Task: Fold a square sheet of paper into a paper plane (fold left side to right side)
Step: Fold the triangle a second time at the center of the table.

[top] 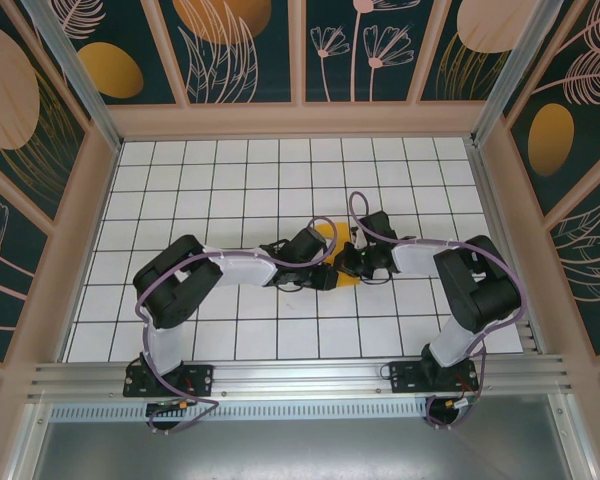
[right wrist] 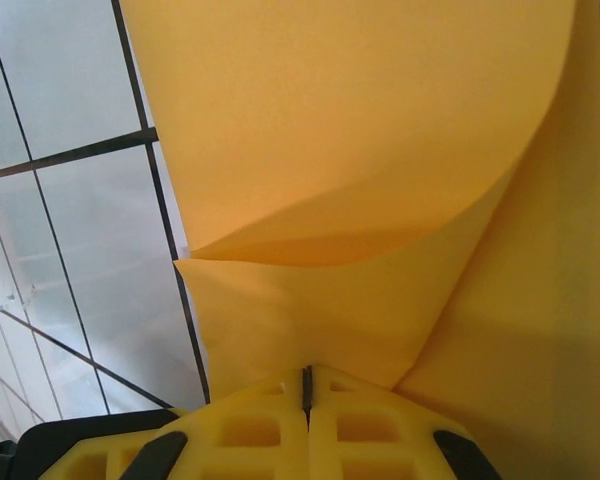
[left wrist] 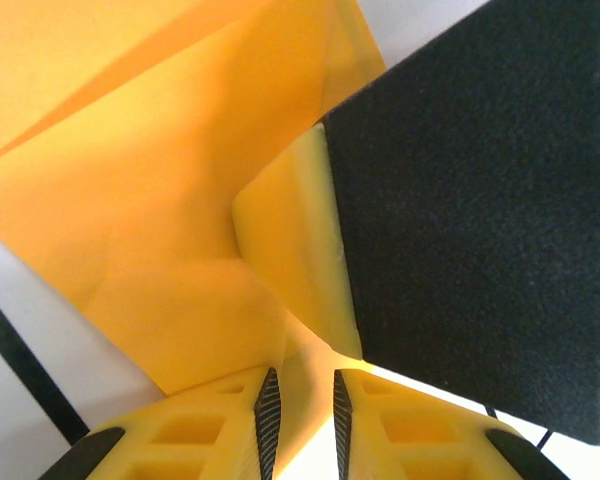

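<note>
The square sheet of paper (top: 332, 234) lies lifted near the middle of the gridded worktop (top: 230, 170).
My right claw (right wrist: 306, 385) is closed, pinching the sheet's edge, and the paper curls up over it. My left claw (left wrist: 302, 400) shows a narrow gap with paper running into it. It does not grip yet.

This is a robot test cell in a lab: a left arm (top: 195, 280) and a right arm (top: 465, 285) are bolted to an aluminium rail (top: 300, 378) along the bottom of the frame. They reach over a white gridded table (top: 230, 170). Patterned wall panels (top: 240, 50) on metal posts (top: 75, 70) box it in at the top and sides.
</note>
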Robot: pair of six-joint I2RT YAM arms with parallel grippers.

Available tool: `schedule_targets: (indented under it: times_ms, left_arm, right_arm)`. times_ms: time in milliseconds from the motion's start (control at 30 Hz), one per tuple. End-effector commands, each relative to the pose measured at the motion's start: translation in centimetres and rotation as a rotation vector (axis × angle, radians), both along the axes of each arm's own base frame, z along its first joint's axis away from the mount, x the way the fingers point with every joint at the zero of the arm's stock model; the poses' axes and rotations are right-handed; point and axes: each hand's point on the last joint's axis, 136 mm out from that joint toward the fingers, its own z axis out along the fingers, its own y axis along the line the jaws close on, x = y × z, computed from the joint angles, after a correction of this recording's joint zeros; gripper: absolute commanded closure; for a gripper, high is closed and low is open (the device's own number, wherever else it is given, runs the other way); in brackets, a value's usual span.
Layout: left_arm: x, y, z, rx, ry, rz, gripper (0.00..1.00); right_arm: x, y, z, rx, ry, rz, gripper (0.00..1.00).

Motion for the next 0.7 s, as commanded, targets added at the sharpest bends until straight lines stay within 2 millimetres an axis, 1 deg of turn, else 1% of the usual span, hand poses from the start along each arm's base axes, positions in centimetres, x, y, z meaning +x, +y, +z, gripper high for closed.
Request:
schedule_targets:
  times_ms: [0, 267, 533, 667]
  left_arm:
    - [-2.2, 3.8, -5.3, 0.206, 0.097, 0.001, 0.74]
    - [-2.3, 3.8, -5.4, 0.212, 0.102, -0.003, 0.75]
    - [-2.4, 3.8, -5.6, 0.217, 0.105, -0.008, 0.75]
    - [-2.3, 3.7, -5.5, 0.215, 0.103, -0.01, 0.76]
  right_arm:
    - [1.8, -2.8, -1.1, -0.155, -0.054, -0.057, 0.98]
    - [3.1, -3.1, -0.5, -0.175, -0.083, -0.054, 0.97]
    - [4.0, -4.9, -0.7, -0.198, -0.084, -0.078, 0.97]
    - [4.6, -5.6, -0.5, -0.2, -0.091, -0.087, 0.97]
